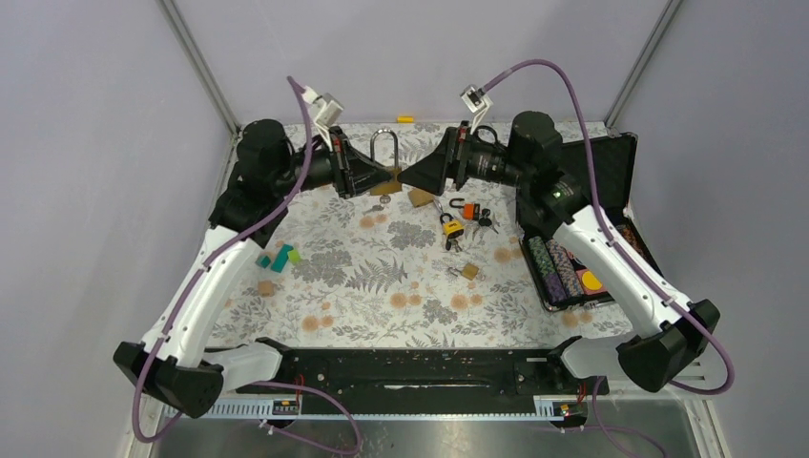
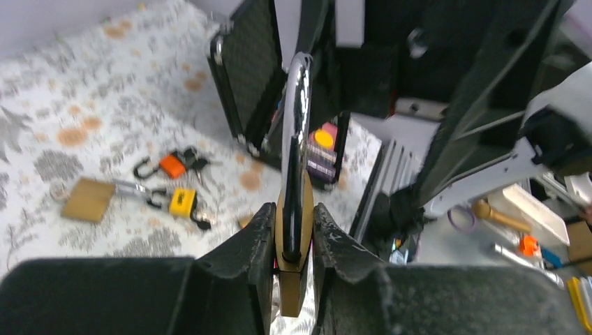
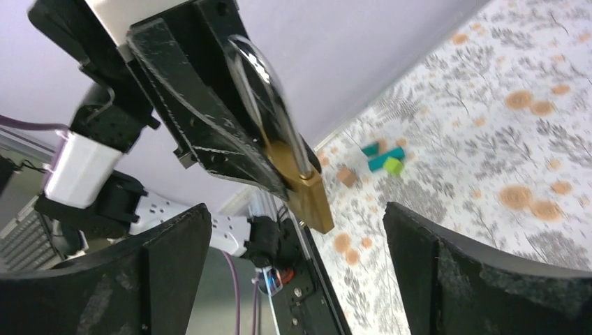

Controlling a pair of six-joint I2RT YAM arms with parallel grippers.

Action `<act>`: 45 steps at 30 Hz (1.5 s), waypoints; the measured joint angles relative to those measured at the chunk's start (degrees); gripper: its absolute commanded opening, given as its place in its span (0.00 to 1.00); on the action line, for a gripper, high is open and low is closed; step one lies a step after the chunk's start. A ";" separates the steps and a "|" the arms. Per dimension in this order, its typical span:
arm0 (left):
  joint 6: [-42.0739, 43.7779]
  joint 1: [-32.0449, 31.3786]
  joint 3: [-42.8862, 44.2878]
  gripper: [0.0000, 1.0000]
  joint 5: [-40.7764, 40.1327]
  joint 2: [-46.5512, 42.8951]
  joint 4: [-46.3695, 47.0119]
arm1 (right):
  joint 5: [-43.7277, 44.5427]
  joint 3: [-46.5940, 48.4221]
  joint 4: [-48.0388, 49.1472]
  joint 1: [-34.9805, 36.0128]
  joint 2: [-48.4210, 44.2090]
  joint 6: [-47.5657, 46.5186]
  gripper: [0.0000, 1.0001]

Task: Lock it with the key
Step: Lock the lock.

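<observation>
brass padlock (image 3: 307, 195) clamped between left fingers (image 2: 244, 258), right fingers (image 3: 174, 265) spread wide nearby

**benchrat:** So the left arm (image 1: 196, 286) and right arm (image 1: 615, 253) are white shells with chunky black joints (image 1: 262, 153)?

**yam_fan:** Yep. A purple cable (image 1: 563, 81) trails along each one, up to a little white box (image 1: 329, 110) at the wrist. The left end effector (image 1: 382, 181) and right end effector (image 1: 412, 176) are matte black, and the fingers (image 3: 174, 258) are pretty scuffed. There's a tiny red light (image 1: 556, 194) on the right one.
</observation>
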 measured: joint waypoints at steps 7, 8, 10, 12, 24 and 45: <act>-10.56 -0.35 -0.37 0.00 -6.60 -2.16 15.93 | -0.39 -4.52 17.46 1.42 1.42 7.41 0.73; -12.00 -0.35 -0.37 0.00 -7.32 -2.19 17.90 | -0.39 -4.52 18.56 1.95 1.79 7.61 0.70; -14.16 -0.33 -0.44 0.00 -8.31 -2.19 20.81 | -0.48 -4.52 20.96 3.13 2.54 8.09 0.66; -15.74 -0.33 -0.55 0.00 -8.96 -2.19 22.84 | -0.70 -4.52 22.73 3.74 2.93 8.50 0.61; -21.86 -0.35 -2.32 0.00 -10.58 -2.51 31.19 | -2.03 -4.31 29.68 4.48 5.38 11.72 0.13; -26.99 8.57 -2.49 0.00 -8.85 -7.45 37.22 | -18.23 -3.30 25.29 4.33 5.92 8.37 0.00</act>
